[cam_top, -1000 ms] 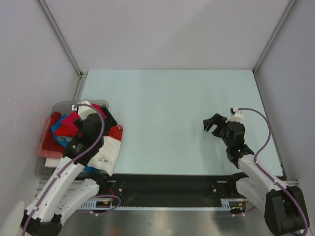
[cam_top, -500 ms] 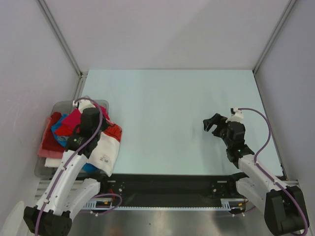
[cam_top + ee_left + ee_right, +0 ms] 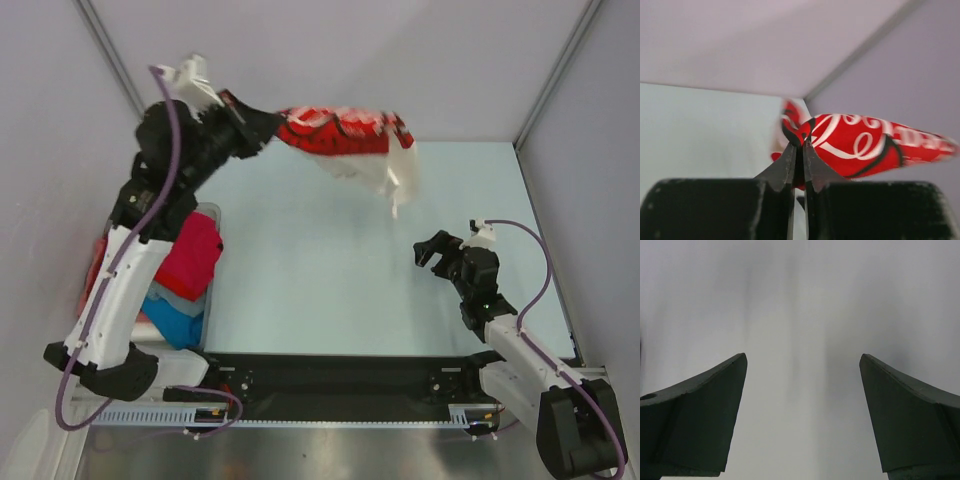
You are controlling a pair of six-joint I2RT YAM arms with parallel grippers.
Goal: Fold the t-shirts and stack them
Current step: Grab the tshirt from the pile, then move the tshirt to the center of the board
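Bin: clear grey plastic at the left edge of the desk; mostly hidden behind the left arm.
Magenta t-shirt: bunched in the bin, on top of the pile.
Blue t-shirt: in the bin, below the magenta one at the near end; partly covered.
Left arm pose: stands high, elbow up at the far left, forearm pointing right above the far edge of the desk.
Left tool: jaws pinched narrow on a fold of the white t-shirt; the wrist view shows the two tips clamping the cloth.
White t-shirt location: in the air, clear of the desk, stretched rightwards from the left tool with the white hem hanging lowest.
Print: red field with white looping script and dark edging; creased and blurred, so the words cannot be read.
Right arm pose: low, reaching from the near right corner towards the desk centre.
Right tool: jaws wide, nothing between them; poised over bare desk.
Hard to make out: right wrist view shows only blurred grey surface beyond the fingers.
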